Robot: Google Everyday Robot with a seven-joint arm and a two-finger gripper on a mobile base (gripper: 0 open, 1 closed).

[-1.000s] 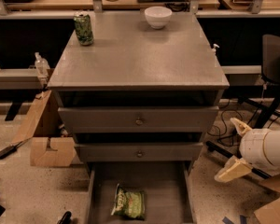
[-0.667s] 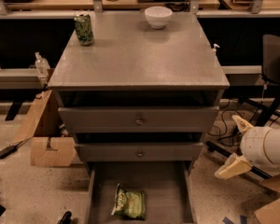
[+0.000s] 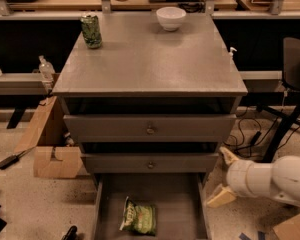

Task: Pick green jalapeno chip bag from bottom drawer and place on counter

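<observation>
Both jaws, spread, hang right of the chip bag [image 3: 139, 216].

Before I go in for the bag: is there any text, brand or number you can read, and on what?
No text can be read anywhere.
green jalapeno chip bag in the bottom drawer: pale lettering, unreadable.
green can on the counter: pattern only, no readable words.
white bowl: no text.
gripper, open, right of the bottom drawer: no markings.
</observation>
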